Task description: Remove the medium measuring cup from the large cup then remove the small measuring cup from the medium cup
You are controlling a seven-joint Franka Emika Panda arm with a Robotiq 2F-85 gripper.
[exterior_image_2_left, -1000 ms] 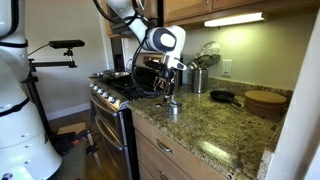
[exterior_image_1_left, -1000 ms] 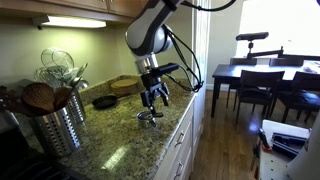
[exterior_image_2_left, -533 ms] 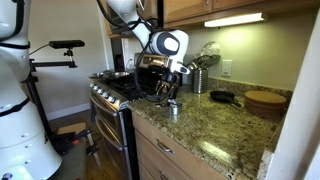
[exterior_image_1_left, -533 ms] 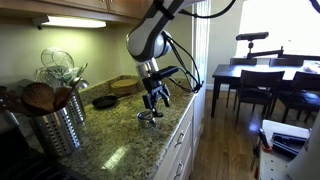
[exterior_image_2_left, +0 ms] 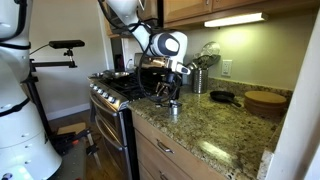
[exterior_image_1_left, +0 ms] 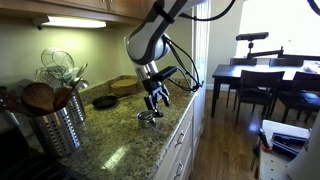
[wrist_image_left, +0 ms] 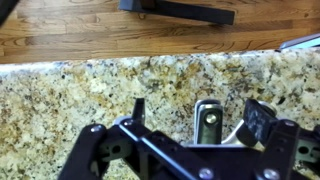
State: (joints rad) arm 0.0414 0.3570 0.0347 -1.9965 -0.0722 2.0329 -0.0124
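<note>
Hanging over the speckled granite counter (exterior_image_1_left: 120,150), the claw (exterior_image_1_left: 155,102) has its jaws spread wide and nothing between them.

In an exterior view, a ribbed steel utensil holder (exterior_image_1_left: 52,125) full of whisks and wooden spoons stands well to the left of the claw. A black skillet (exterior_image_1_left: 103,101) lies nearer, to the claw's left and farther back. A flat-topped round wooden piece (exterior_image_1_left: 125,85) sits behind the skillet, up and left of the claw.

Straight below the claw, near the counter's front edge, the large cup (exterior_image_1_left: 150,119) rests on the stone, just under the fingertips and apart from them. Whether the medium measuring cup and the small measuring cup lie nested in it is too small to tell. Far to the claw's right, beyond the counter's end, stand a dining table (exterior_image_1_left: 268,70) and dark chairs (exterior_image_1_left: 250,92).

In an exterior view from the opposite side, a stove (exterior_image_2_left: 112,90) stands to the left of the claw, and the shiny cups again lie directly beneath it.

In the wrist view, the two dark fingers (wrist_image_left: 138,112) stand well apart. A flat steel handle (wrist_image_left: 208,120) with a hole in it juts out above the counter between them, touching neither. Which cup it belongs to cannot be told. A wooden floor (wrist_image_left: 100,30) shows beyond the counter's edge.
</note>
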